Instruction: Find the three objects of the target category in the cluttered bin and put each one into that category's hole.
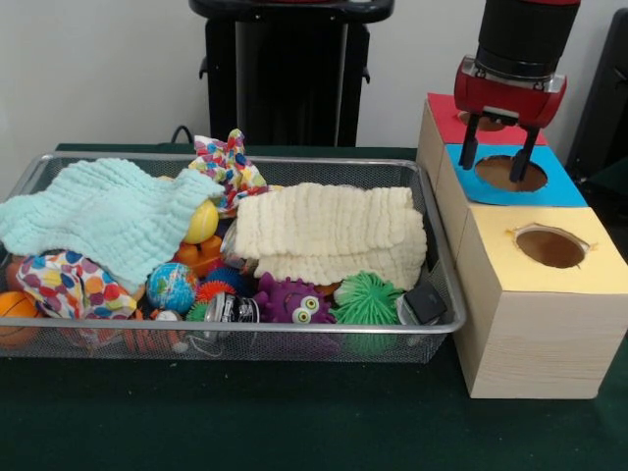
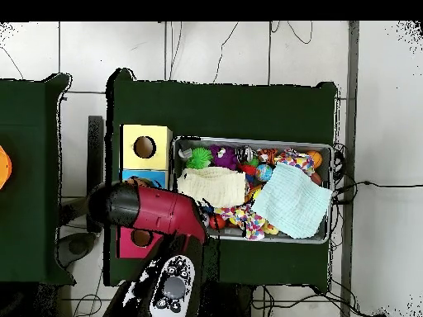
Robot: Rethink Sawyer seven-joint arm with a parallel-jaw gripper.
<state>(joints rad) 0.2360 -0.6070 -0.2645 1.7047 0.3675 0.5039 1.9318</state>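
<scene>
**Empty gripper hangs over the blue hole; the bin's clutter lies untouched**

The gripper [image 1: 498, 154] hangs above the wooden box [image 1: 535, 324], right over the blue hole [image 1: 511, 173]. Its two black fingers [image 1: 469, 153] are spread apart with a clear gap between them, and they point straight down. Nothing sits between them and they touch nothing; their tips stand just above the blue panel, at the rim of the hole. In the overhead view the red arm [image 2: 157, 210] covers the blue section, so the fingers do not show there.

The box runs in a row of three coloured tops beside the wire bin [image 1: 245, 339]: the yellow hole [image 1: 550, 247] nearest the camera, the blue one in the middle, and the red panel [image 1: 453, 120] farthest back. Each hole opens upward.

The bin lies long-side across the table, just beside the box. A cream cloth [image 1: 334, 234] is folded over the half next to the box, its long axis along the bin. A mint cloth [image 1: 103, 216] spreads over the end away from the box. A dotted cloth [image 1: 229, 167] sticks up at the back wall. Along the near wall lie a globe ball [image 1: 171, 287], a purple monster toy [image 1: 294, 300] facing the camera, a green spiky ball [image 1: 367, 299] and a small black block [image 1: 426, 303] in the corner next to the box. An orange ball [image 1: 17, 316] rests at the far end.
</scene>
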